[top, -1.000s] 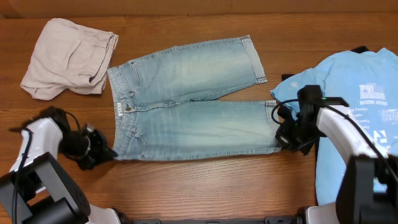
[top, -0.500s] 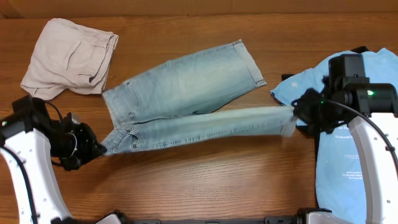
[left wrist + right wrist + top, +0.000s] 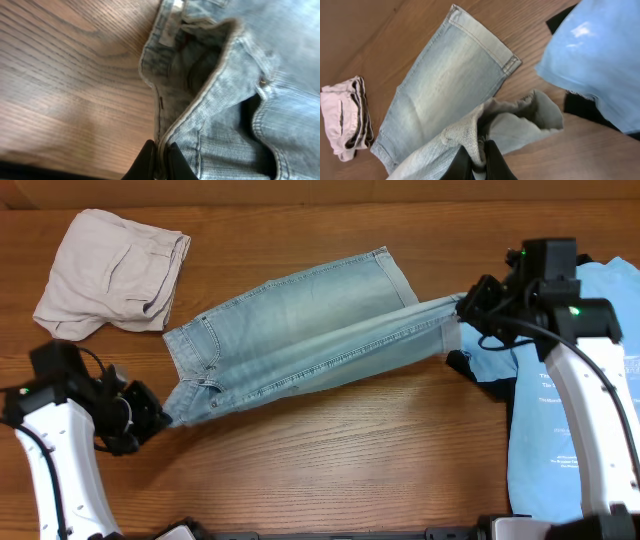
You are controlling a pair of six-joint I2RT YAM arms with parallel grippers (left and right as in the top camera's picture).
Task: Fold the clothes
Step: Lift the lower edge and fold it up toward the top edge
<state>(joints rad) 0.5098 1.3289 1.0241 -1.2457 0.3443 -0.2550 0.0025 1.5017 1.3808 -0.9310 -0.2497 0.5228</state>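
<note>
Light-wash denim jeans (image 3: 300, 330) lie across the middle of the wooden table, the near leg lifted and stretched over the far one. My left gripper (image 3: 160, 417) is shut on the waistband corner (image 3: 162, 145) at lower left. My right gripper (image 3: 468, 308) is shut on the near leg's hem (image 3: 477, 150), held up at the right. The far leg (image 3: 455, 65) lies flat. Beige trousers (image 3: 110, 270) lie folded at the far left. A sky-blue printed T-shirt (image 3: 570, 420) lies at the right, over a black garment (image 3: 462, 362).
The table's far edge meets a tan wall (image 3: 300, 190) at the top. Bare wood (image 3: 330, 460) runs along the front of the table. The right arm (image 3: 580, 380) reaches over the T-shirt.
Both grippers took hold of the near leg's side of the jeans and lifted it. The right gripper carried the hem up and back toward the far leg; the jeans shifted and slanted.
</note>
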